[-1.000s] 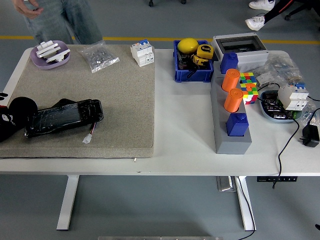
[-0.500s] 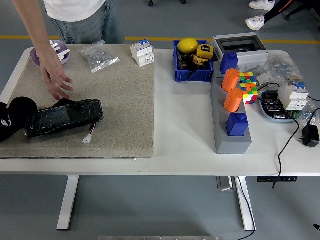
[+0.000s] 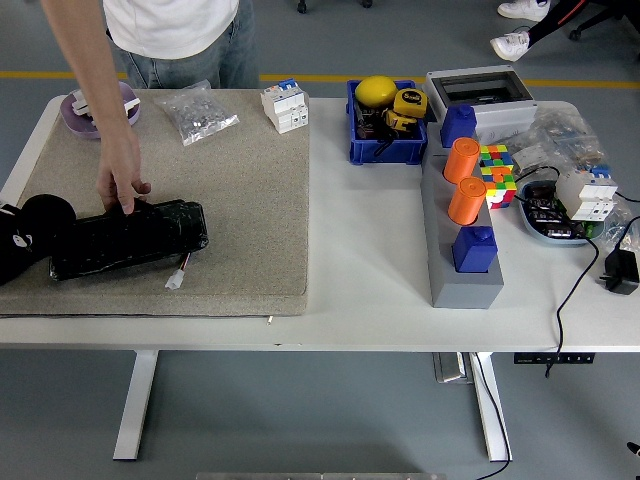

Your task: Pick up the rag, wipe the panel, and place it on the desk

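Our left robot hand (image 3: 25, 240) sits at the counter's (image 3: 370, 270) left edge; we cannot tell its fingers. The black panel (image 3: 128, 238) lies right beside it, long side left-to-right. A person's hand (image 3: 122, 185) touches it. We see no rag.

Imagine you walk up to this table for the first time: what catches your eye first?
A person's hand reaches from the far side, fingers on the black panel lying on the beige mat at the left. On the right, two orange cylinders stand in a grey holder, beside a colourful puzzle cube.
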